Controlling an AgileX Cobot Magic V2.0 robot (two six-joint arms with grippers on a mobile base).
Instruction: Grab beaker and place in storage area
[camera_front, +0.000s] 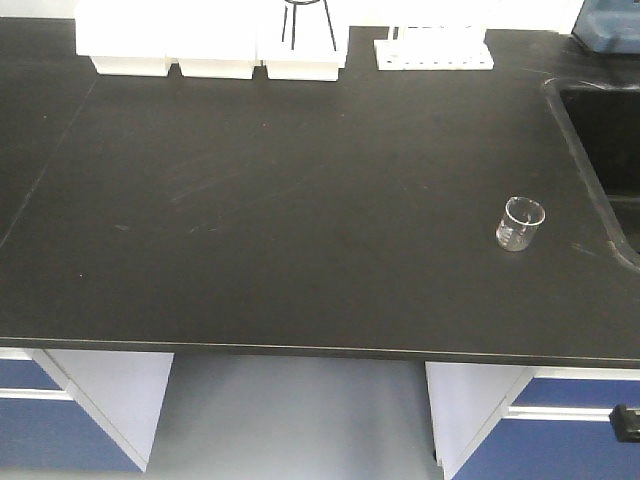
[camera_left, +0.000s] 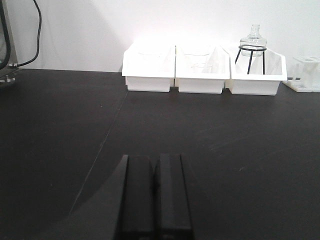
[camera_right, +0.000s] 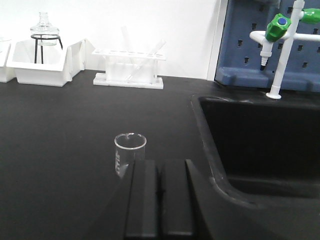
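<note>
The beaker (camera_front: 520, 223), small clear glass with white marks, stands upright on the black benchtop near the sink's left rim. In the right wrist view the beaker (camera_right: 129, 150) is just ahead and slightly left of my right gripper (camera_right: 161, 162), whose jaws are pressed together with nothing between them. The left finger hides the beaker's lower right side. My left gripper (camera_left: 152, 157) is also shut and empty, low over bare benchtop, far from the beaker. The storage area is out of view. Only the tip of my right gripper shows in the front view, at the lower right edge.
Three white bins (camera_front: 210, 45) line the back edge, one holding a glass flask on a wire stand (camera_left: 251, 47). A test-tube rack (camera_front: 433, 52) stands beside them. The sink (camera_right: 260, 135) and a green-handled tap (camera_right: 277, 30) are at right. The bench's front edge (camera_front: 300, 350) is near.
</note>
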